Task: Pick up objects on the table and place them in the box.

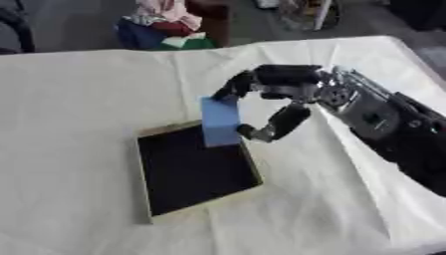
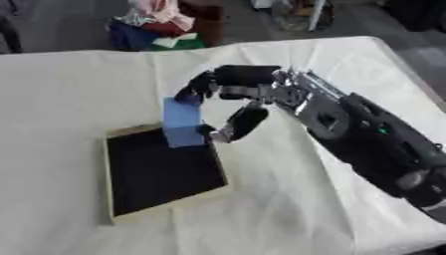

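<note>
**Right hand pinches blue block over the box's corner**

The right arm comes in from the lower right of the frame and slants up toward the centre, black casing at the forearm, silver parts at the wrist. The right hand [image 1: 283, 89] is held above the tabletop [image 1: 78, 99], its fingers [image 1: 233, 88] arched over and down from the top while the thumb [image 1: 277, 124] reaches in from below. Between them it pinches a blue block [image 1: 219, 121], fingers on the block's top edge and thumb at its lower right side.

The block stands upright, a light-blue cube. It hangs at the upper right corner of the box [image 1: 144, 172], its lower part overlapping the box's rim there. Whether it touches the rim cannot be told.

The box lies left of centre, a shallow tray with a pale tan rim and a dark inside, turned slightly askew on the white cloth.

No writing or label can be read on the block, box or arm.
</note>
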